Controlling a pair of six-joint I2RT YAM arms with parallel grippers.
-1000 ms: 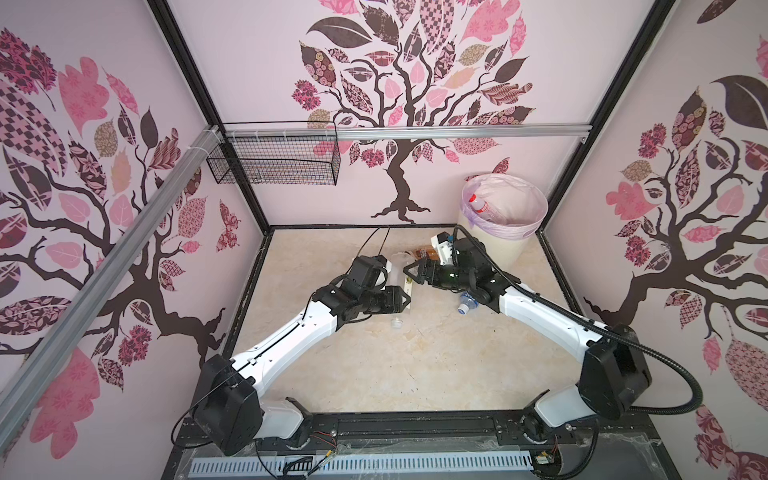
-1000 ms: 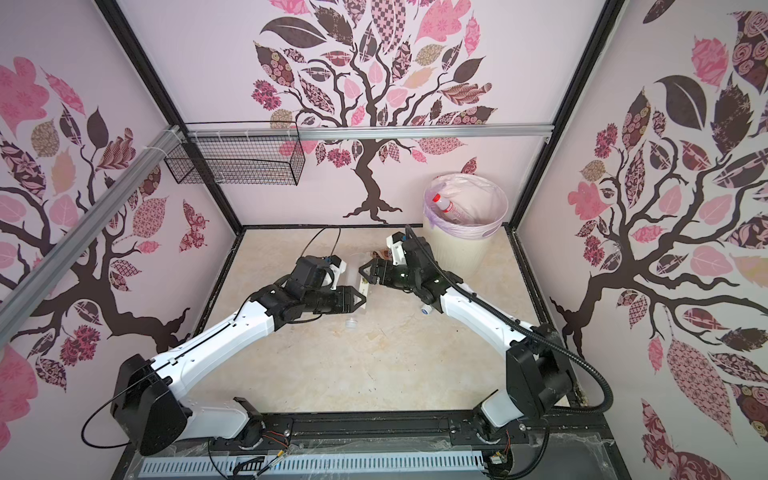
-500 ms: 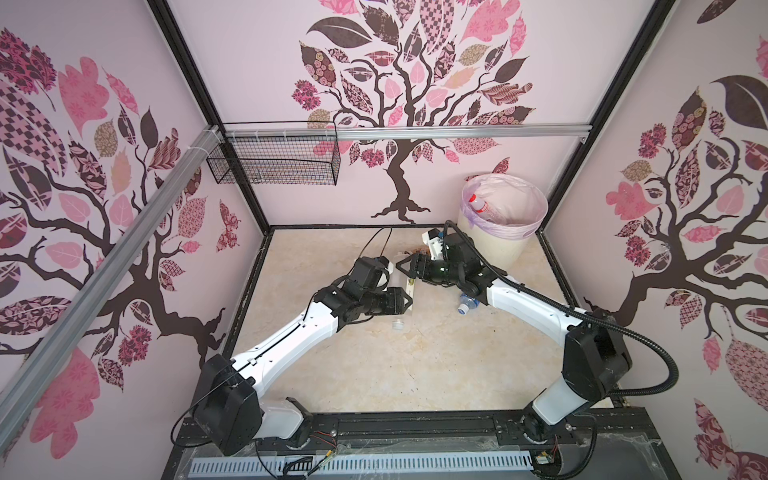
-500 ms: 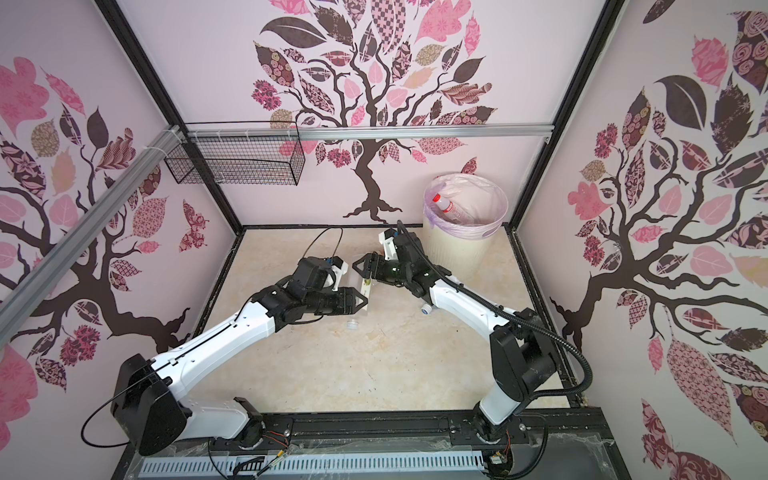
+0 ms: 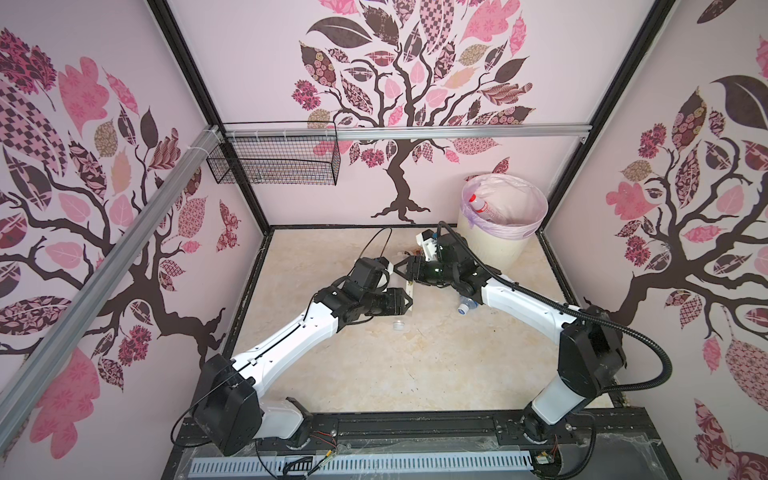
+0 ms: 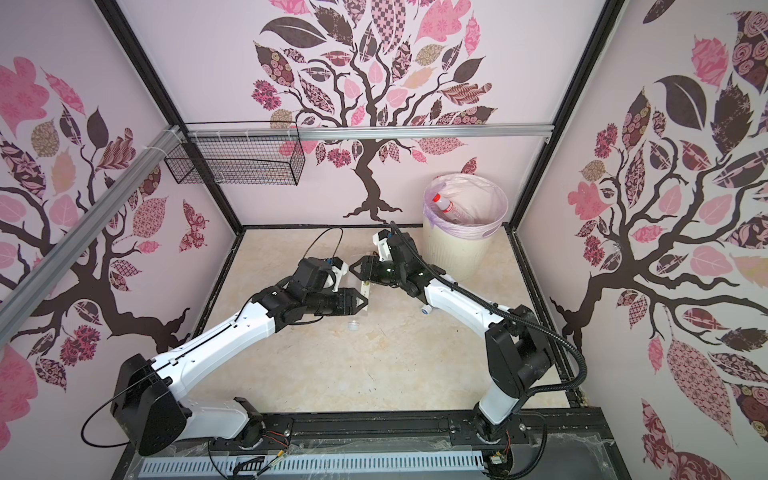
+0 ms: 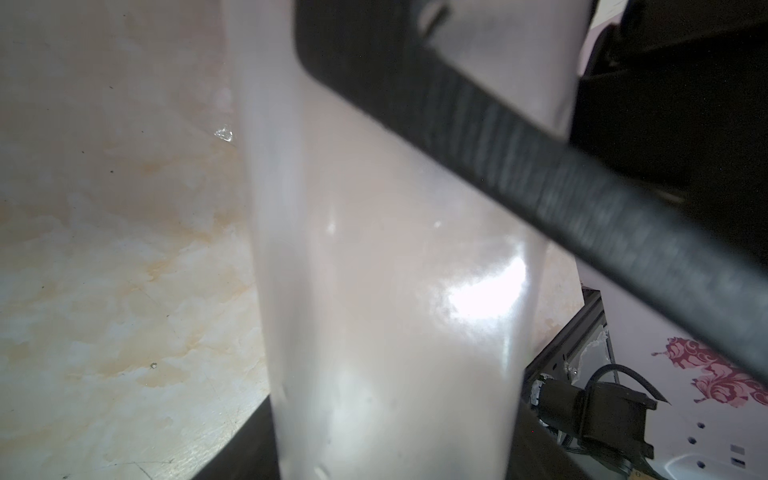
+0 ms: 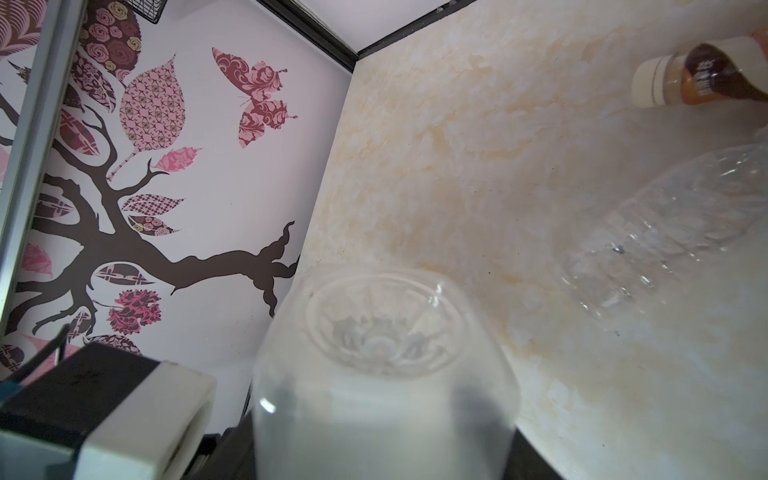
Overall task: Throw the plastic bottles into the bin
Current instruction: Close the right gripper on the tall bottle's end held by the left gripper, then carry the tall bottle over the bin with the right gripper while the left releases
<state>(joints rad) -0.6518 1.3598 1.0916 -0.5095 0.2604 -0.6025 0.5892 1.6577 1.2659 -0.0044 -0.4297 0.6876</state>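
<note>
Flanking a clear plastic bottle [image 8: 382, 374] at mid-worktop [image 5: 374, 374], the left hand [image 5: 409, 300] and right hand [image 5: 402, 272]; the left grips it, the right's grip cannot be told. One red-capped clear bottle [image 5: 482, 205] lies in the lilac-lined cream ribbed bin [image 5: 490, 245]. A brown white-capped bottle [image 8: 698, 79] and a crumpled clear bottle [image 8: 665, 232] await on the worktop.

left arm [image 5: 291, 336] & right arm [image 5: 523, 307]: white links w/ black joints, blk bases; ribbed blk hose [image 5: 666, 368] on right
</note>
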